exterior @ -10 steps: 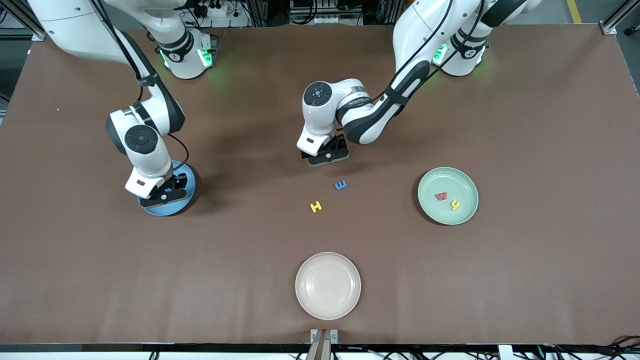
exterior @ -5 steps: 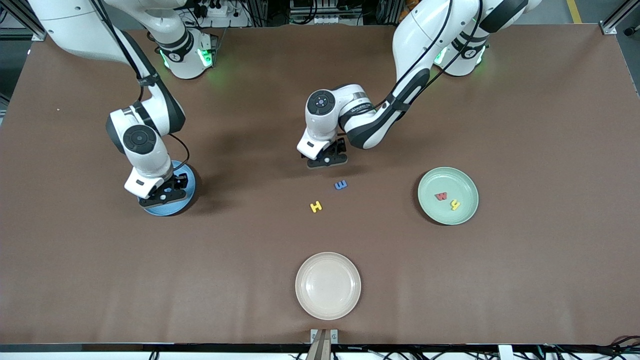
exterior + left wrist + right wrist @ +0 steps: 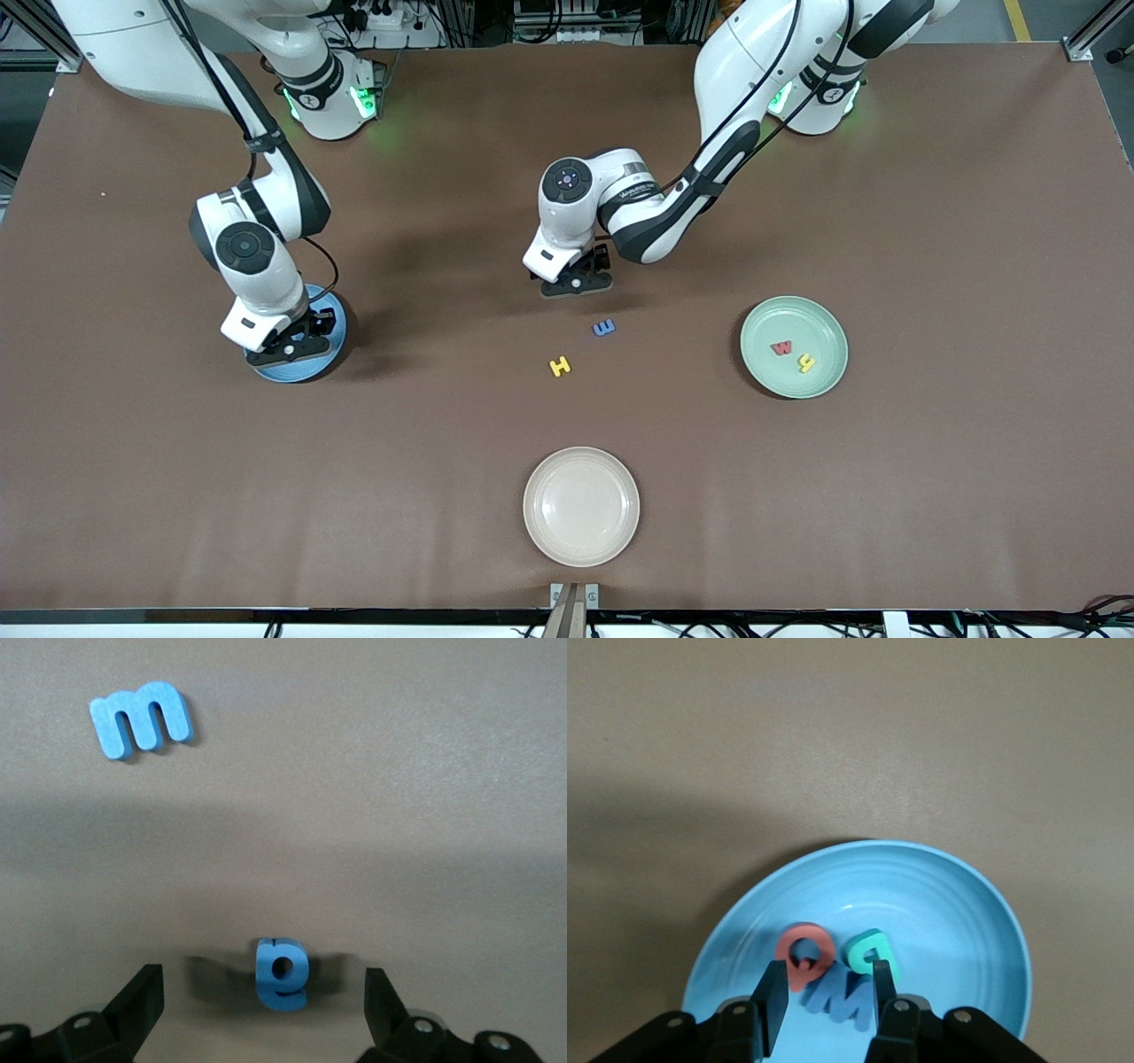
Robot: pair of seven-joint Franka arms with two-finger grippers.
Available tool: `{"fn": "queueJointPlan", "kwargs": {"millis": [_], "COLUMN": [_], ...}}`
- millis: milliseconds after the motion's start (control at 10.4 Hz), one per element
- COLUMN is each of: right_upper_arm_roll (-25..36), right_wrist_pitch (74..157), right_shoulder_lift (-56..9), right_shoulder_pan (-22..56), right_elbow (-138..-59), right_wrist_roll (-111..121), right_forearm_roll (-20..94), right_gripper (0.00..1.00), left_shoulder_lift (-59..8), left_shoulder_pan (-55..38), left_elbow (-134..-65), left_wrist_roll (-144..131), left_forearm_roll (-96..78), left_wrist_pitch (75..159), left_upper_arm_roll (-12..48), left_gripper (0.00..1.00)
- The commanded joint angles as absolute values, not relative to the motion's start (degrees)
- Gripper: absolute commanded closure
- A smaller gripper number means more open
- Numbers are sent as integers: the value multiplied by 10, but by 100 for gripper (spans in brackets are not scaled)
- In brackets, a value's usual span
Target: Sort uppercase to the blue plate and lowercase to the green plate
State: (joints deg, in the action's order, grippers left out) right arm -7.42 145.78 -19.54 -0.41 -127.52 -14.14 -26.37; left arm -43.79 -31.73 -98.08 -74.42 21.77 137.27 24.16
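The brown table (image 3: 886, 496) carries three plates: the blue plate (image 3: 331, 347) toward my right arm's end, the green plate (image 3: 762, 372) toward my left arm's end, and a bare cream plate (image 3: 580, 505) nearest the front camera. My right gripper (image 3: 827, 973) hangs low over the blue plate and covers most of it from the front; its fingers stand apart on either side of the blue W (image 3: 837, 997), not clamped on it. That W lies in the plate with the red Q (image 3: 804, 950) and the teal letter (image 3: 868, 952) touching it, which makes three capitals there. My left gripper (image 3: 576, 283) is down near the table's middle, spread wide, with the blue a (image 3: 282, 973) on the table between its fingers, untouched. Close by lies the blue m (image 3: 603, 328), and the yellow H (image 3: 559, 366) a little nearer the camera. The green plate holds two: the red w (image 3: 781, 348) and the yellow h (image 3: 805, 362). Eight letters in all
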Motion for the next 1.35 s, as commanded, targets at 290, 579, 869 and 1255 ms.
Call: {"fn": "queueJointPlan", "kwargs": {"millis": [290, 579, 869, 1255], "right_upper_arm_roll": [-79, -79, -95, -129], "right_wrist_pitch": [1458, 1457, 1456, 1457], "right_shoulder_lift": [-180, -179, -179, -182], "right_shoulder_pan": [9, 11, 30, 45], "right_elbow": [-1274, -1273, -1256, -1228], "right_wrist_roll": [-114, -95, -95, -105], "right_forearm_roll": [-149, -108, 24, 159], "right_gripper": [53, 55, 55, 51], "left_shoulder_lift": [-452, -452, -447, -391], "left_shoulder_pan": [-323, -323, -319, -260], "left_elbow": [-969, -969, -969, -972], "left_wrist_roll": [-733, -736, -737, -763], "left_forearm_roll": [203, 203, 202, 202], "left_wrist_pitch": [1375, 1375, 1373, 1299], "left_upper_arm_roll": [238, 238, 238, 237], "left_gripper": [99, 100, 100, 100]}}
